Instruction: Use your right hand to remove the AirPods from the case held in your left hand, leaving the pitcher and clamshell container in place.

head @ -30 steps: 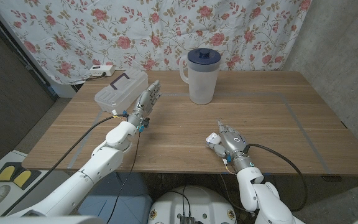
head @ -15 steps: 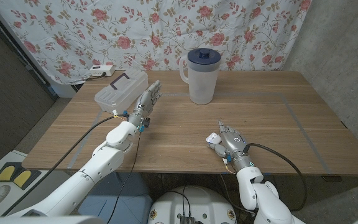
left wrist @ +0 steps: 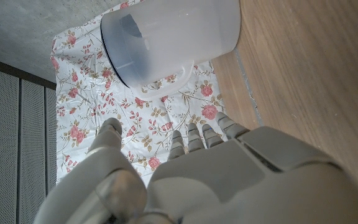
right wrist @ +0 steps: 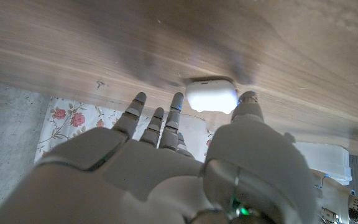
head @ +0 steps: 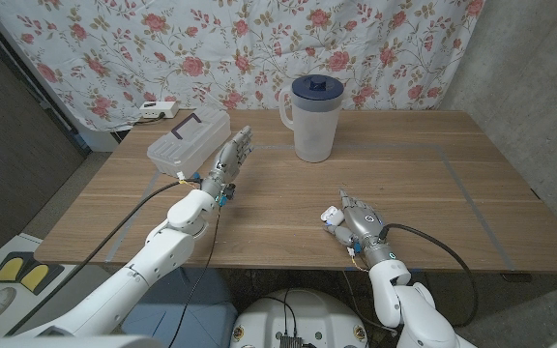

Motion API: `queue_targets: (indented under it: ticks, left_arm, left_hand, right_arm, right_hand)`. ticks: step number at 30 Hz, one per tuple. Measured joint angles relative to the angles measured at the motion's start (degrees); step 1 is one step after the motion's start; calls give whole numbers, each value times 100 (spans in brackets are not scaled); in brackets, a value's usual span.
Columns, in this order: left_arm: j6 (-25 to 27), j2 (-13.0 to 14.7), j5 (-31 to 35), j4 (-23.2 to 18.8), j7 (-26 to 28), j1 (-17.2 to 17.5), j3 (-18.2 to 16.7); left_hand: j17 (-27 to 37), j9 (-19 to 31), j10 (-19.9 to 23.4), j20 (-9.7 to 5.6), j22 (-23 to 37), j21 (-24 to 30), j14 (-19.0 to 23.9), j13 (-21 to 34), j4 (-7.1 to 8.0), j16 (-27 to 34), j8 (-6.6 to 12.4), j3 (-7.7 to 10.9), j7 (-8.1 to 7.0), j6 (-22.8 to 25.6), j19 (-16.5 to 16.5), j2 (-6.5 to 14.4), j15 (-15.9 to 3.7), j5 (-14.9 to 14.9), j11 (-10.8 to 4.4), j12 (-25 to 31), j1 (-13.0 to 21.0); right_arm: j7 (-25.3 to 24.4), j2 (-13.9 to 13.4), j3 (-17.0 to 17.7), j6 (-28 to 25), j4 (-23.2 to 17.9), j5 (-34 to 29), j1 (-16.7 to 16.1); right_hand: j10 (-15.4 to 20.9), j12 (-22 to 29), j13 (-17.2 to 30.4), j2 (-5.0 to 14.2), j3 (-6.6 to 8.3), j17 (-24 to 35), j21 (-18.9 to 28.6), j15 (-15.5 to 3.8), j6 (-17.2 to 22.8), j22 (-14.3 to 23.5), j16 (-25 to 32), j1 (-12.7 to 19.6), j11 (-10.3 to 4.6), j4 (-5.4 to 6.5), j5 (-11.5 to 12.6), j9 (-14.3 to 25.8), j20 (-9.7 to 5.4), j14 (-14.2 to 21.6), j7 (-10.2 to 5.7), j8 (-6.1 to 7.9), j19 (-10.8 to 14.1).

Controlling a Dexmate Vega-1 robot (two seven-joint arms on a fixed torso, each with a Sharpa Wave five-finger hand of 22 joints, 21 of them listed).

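AirPods case sitting on the surface, not in the left hand

The white case [head: 330, 217] lies just left of the right hand [head: 361, 220], whose fingers are spread and empty; the left hand [head: 228, 158] is open too, far left near the clamshell container [head: 188, 139].

Wooden bench [head: 433, 193], light-brown grain, faint taped rectangle outline across most of its width. Floral curtain [head: 114, 48], white with pink roses, hangs behind the far edge. White power strip [head: 155, 109] sits beyond the far-left corner, against the curtain. Grey concrete wall [head: 530, 68] stands past the right edge. Dark panel [head: 8, 126] stands off the left edge.
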Motion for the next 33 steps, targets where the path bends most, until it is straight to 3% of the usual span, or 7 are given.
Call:
queue_targets:
  ticks: [23, 33]
  left_arm:
    - [9, -5, 15, -55, 33, 37, 12]
    - [19, -16, 15, -59, 39, 50, 17]
  left_hand:
    - [0, 0, 0, 0, 0, 0, 0, 0, 0, 0, 0, 0, 0, 0, 0, 0, 0, 0, 0, 0, 0]
    - [0, 0, 0, 0, 0, 0, 0, 0, 0, 0, 0, 0, 0, 0, 0, 0, 0, 0, 0, 0, 0]
  right_arm:
    - [-188, -10, 29, 124, 55, 155, -29]
    - [-331, -2, 30, 183, 110, 176, -29]
  right_hand:
    - [-104, 122, 170, 23, 94, 53, 0, -52, 25, 0, -22, 83, -101, 63, 45, 0, -87, 10, -88, 0, 1]
    - [21, 248, 249, 114, 228, 79, 0, -201, 72, 0, -22, 175, -226, 55, 61, 0, -168, 120, -198, 0, 84]
